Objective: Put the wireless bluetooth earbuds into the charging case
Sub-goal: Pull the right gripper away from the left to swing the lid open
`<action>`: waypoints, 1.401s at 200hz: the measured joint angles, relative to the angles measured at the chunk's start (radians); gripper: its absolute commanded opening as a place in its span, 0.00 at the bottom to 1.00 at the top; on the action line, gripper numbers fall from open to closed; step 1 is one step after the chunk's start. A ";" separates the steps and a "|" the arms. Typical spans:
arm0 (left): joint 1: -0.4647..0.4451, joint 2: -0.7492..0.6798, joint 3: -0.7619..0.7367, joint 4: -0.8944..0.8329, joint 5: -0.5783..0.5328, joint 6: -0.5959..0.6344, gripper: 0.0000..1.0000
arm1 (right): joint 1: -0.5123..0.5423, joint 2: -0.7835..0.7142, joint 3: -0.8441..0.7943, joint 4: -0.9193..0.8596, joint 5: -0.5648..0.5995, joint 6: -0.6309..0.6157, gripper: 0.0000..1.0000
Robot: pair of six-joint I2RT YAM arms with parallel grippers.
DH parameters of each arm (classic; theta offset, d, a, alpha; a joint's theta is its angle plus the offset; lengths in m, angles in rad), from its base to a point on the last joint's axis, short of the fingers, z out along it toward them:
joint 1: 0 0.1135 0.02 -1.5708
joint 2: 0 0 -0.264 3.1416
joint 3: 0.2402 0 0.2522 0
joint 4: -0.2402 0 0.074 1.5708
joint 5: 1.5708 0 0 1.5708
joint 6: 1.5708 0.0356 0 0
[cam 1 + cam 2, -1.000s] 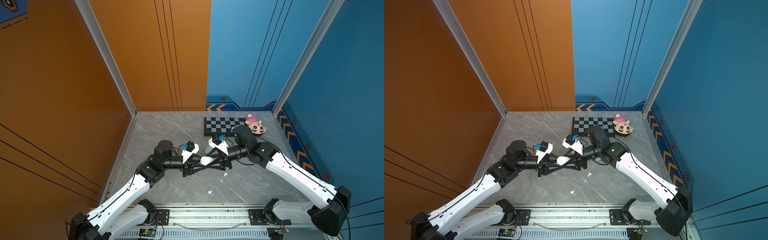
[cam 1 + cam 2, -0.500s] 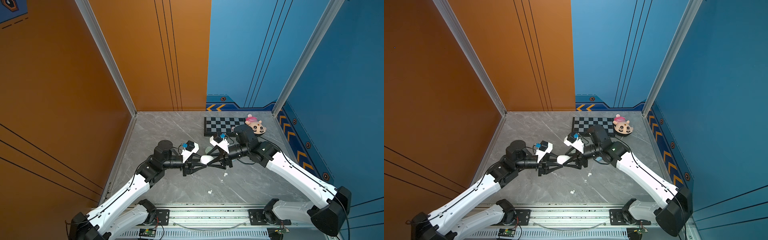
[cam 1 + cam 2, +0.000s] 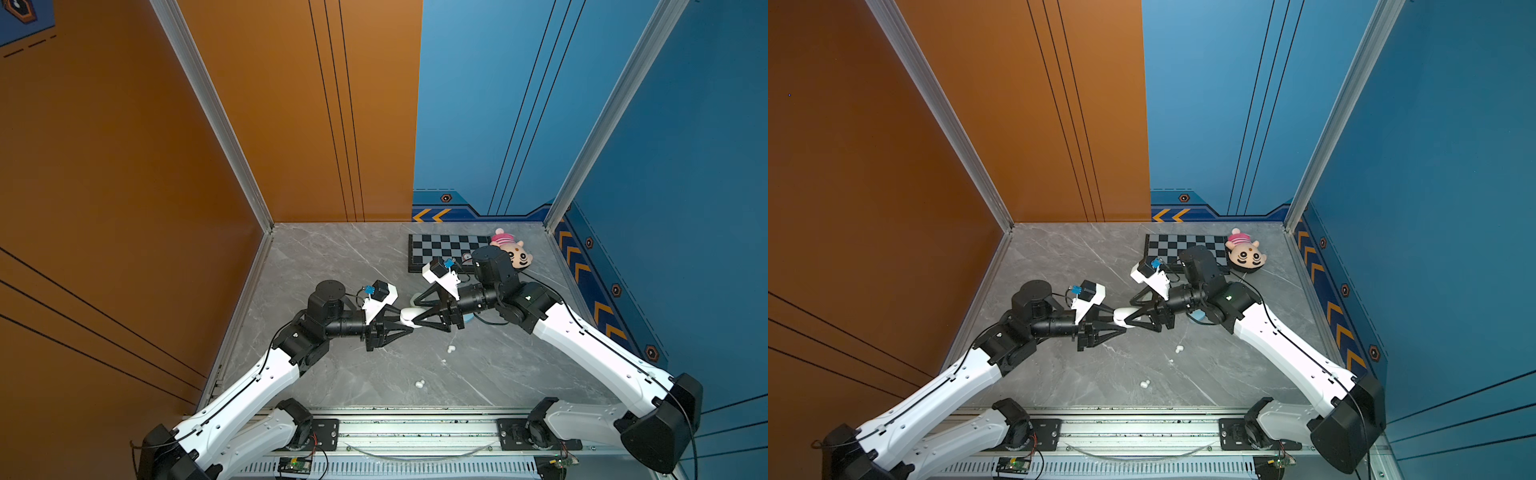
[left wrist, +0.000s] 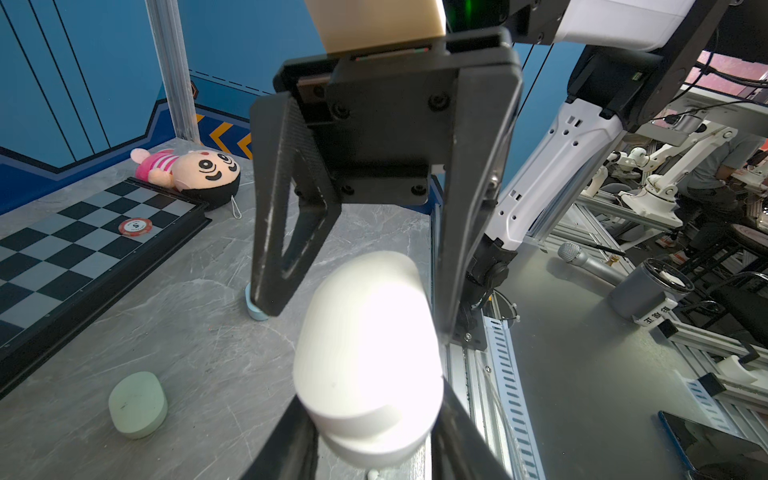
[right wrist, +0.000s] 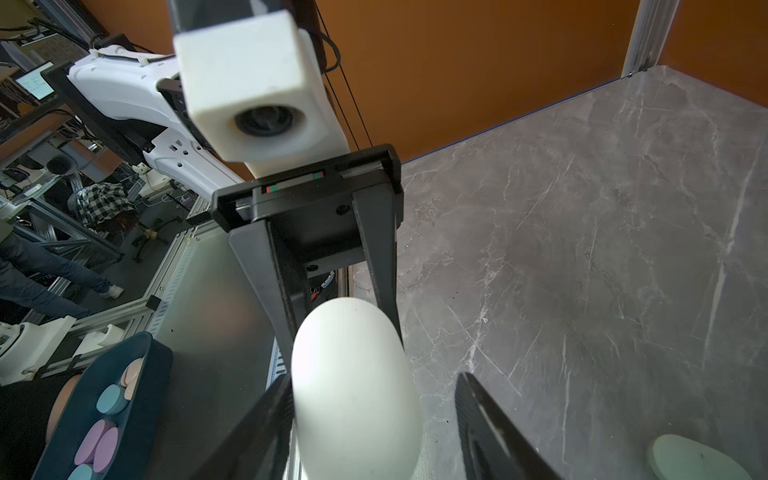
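Observation:
A white charging case (image 4: pixel 365 353) hangs above the table with my left gripper (image 4: pixel 372 419) shut on one end of it. My right gripper (image 5: pixel 374 419) stands open around the other end; one finger (image 5: pixel 266 415) lies against the case (image 5: pixel 353 395) and a gap shows at the other. In both top views the two grippers meet nose to nose at the case (image 3: pixel 409 315) (image 3: pixel 1121 313). Tiny white earbuds (image 3: pixel 450 348) (image 3: pixel 420 384) lie loose on the table in front of them, also in a top view (image 3: pixel 1179 349).
A mint green case (image 4: pixel 138 405) (image 5: pixel 698 461) and a light blue case (image 4: pixel 255 309) lie on the table. A chessboard (image 3: pixel 449 249) with a red chip (image 4: pixel 135 226) and a plush doll (image 3: pixel 513 251) sit at the back right.
My right gripper has shifted slightly toward the back around the white case. The left gripper keeps its hold and has barely moved.

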 measured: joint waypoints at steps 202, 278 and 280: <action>-0.006 0.005 0.000 0.002 0.020 -0.015 0.15 | -0.018 -0.087 -0.089 0.141 0.118 0.006 0.08; -0.006 0.012 0.000 0.008 0.006 -0.043 0.62 | -0.019 -0.119 -0.104 0.153 0.134 -0.006 0.00; -0.006 0.011 0.000 0.006 0.004 -0.051 0.63 | -0.019 -0.120 -0.104 0.153 0.137 -0.007 0.00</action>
